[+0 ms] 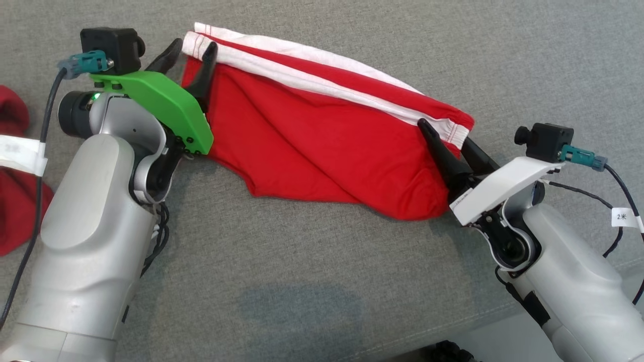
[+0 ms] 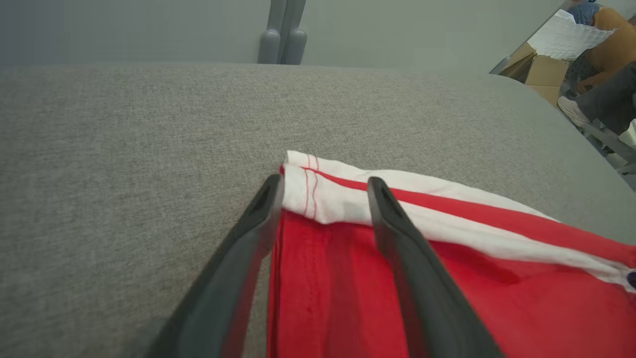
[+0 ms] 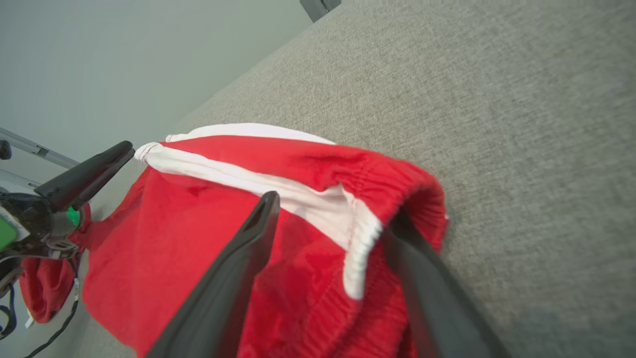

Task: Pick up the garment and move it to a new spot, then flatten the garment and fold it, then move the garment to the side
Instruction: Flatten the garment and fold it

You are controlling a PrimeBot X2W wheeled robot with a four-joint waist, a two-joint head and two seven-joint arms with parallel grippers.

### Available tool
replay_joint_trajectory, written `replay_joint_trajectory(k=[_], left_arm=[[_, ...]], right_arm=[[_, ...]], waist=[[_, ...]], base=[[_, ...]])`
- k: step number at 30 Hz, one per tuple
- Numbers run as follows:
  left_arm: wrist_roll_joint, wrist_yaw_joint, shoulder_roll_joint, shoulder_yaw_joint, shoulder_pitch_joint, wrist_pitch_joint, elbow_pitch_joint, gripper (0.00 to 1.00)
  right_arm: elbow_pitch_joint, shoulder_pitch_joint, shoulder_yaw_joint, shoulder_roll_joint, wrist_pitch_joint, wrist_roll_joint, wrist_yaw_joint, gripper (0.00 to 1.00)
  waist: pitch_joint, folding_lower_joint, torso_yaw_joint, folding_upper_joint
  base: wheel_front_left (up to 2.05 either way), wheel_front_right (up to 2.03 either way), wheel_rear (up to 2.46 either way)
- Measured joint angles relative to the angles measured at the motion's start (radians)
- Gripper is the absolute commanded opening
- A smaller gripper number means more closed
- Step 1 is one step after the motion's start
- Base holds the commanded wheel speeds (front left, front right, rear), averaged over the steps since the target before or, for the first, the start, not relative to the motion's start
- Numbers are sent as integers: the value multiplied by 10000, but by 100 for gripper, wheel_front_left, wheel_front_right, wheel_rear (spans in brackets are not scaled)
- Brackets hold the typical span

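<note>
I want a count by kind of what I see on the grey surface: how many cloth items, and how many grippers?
Cloth items: 2 - red shorts with white stripes in the middle, and another red cloth at the left edge.
Grippers: 2 - left gripper and right gripper, each with its fingers apart at one end of the red shorts.
Total: 4

Second red cloth (image 1: 12, 176) at far left is cut off by frame edge, can't tell what it is. One fingertip of right pincer (image 3: 334, 208) is tucked under garment (image 3: 198, 214) waistband, tip hidden. Green bracket (image 1: 161, 103) on left arm covers garment's edge there. Person (image 2: 603, 54) in corner of left wrist view is mostly cropped and blurry.
</note>
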Motion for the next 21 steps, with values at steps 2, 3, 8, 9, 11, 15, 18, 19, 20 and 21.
replay_joint_trajectory(k=[2,3,8,9,11,15,18,19,20,21], left_arm=[[0,-109,-54,-21,-35,-163,157,100],[0,-161,-84,-27,-52,-272,230,100],[-23,-339,-232,-36,-94,-591,642,100],[-73,-376,-251,-38,-91,-637,732,100],[-109,-382,-267,-46,-82,-639,861,100],[-418,-454,-311,-40,310,-637,1358,100],[-681,-514,-403,-52,856,-619,1770,100],[-731,-535,-437,-65,1004,-577,1904,100],[-777,-537,-485,-79,1132,-546,1990,100],[-819,-537,-535,-81,1220,-545,2052,100]], right_arm=[[105,-12,40,-29,-48,15,0,100],[159,-12,61,-54,-52,19,0,100],[443,0,190,-318,-184,19,0,100],[497,6,186,-374,-222,21,-2,100],[552,33,173,-431,-238,23,-2,100],[725,324,148,-679,-401,96,-12,100],[823,590,153,-736,-491,148,-12,100],[842,649,178,-736,-491,199,-12,100],[863,686,199,-736,-491,224,-12,100],[867,719,222,-736,-491,255,-12,100]], waist=[[-86,1,39,0],[-131,0,59,0],[-407,0,155,0],[-471,0,174,0],[-539,0,196,0],[-822,0,299,0],[-1053,0,380,0],[-1133,0,406,0],[-1209,0,431,0],[-1285,0,452,0]], base=[[0,0,0],[0,0,0],[0,0,0],[0,0,0],[0,0,0],[0,0,0],[0,0,0],[0,0,0],[0,0,0],[0,0,0]])
